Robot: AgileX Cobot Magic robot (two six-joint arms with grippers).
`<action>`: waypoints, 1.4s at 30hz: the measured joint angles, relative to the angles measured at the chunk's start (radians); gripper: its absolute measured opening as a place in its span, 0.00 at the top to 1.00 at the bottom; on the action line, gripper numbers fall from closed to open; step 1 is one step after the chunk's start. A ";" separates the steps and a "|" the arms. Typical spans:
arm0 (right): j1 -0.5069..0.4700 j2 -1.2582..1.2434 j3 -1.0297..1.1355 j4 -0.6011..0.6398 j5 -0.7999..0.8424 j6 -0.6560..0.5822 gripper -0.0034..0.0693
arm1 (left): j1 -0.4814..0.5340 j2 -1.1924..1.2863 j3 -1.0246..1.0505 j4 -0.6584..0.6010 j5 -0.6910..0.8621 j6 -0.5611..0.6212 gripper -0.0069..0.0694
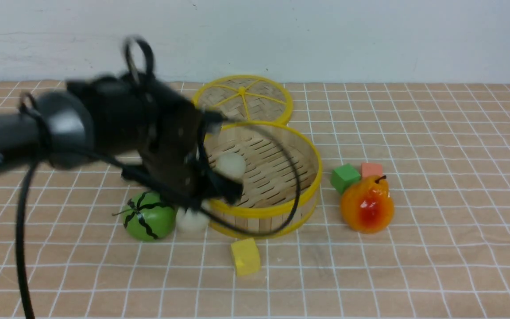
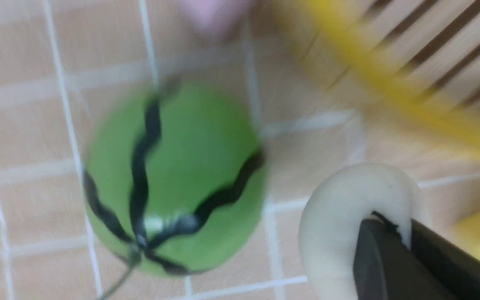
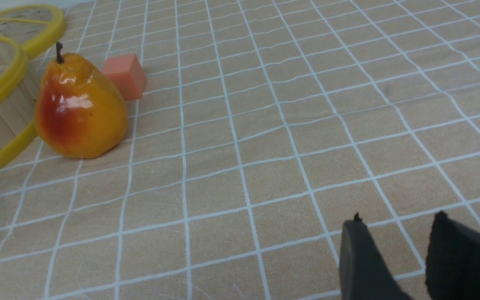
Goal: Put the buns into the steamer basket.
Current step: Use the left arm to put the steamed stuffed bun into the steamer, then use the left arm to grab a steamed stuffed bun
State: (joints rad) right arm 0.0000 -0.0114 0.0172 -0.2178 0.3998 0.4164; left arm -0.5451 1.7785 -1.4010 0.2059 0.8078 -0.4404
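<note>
Left end effector [image 2: 404, 228] clamped shallow on the cream-white dough bun [image 2: 344, 212], which could slip clearing the round bamboo steamer basket [image 2: 390, 85]!

The buns [image 1: 231, 165] are finished smooth and matt. The steamer basket [image 1: 299, 153] is built of slatted bamboo. The pear [image 1: 367, 208] is glossy-coated. The worktop [image 1: 414, 266] is cloth-covered.

Checked table [image 1: 436, 266], steamer basket [image 1: 277, 218], lid [image 1: 242, 98], watermelon [image 1: 148, 217], pear [image 1: 367, 206]

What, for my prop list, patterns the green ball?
Green ball: wavy black stripes; left wrist view.
</note>
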 joint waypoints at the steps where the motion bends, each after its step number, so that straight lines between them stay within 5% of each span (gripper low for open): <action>1: 0.000 0.000 0.000 0.000 0.000 0.000 0.62 | 0.000 -0.010 -0.044 -0.036 0.003 0.040 0.92; 7: 0.000 0.000 0.000 0.000 0.000 0.000 0.62 | 0.000 0.035 -0.125 -0.220 -0.164 0.197 0.92; 13: 0.000 0.000 0.000 0.000 0.000 0.000 0.62 | 0.000 0.148 -0.125 -0.237 -0.236 0.203 0.88; 27: 0.000 0.000 0.000 0.000 0.000 0.000 0.62 | 0.000 0.273 -0.127 -0.246 -0.341 0.147 0.53; 38: 0.000 0.000 0.000 0.000 0.000 0.000 0.62 | 0.000 0.218 -0.282 -0.144 -0.052 0.147 0.46; 42: 0.000 0.000 0.000 0.000 0.000 0.000 0.62 | 0.003 0.161 -0.393 0.000 0.094 0.162 0.46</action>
State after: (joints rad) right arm 0.0000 -0.0114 0.0172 -0.2178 0.3998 0.4164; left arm -0.5425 1.9394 -1.7937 0.2060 0.9018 -0.2783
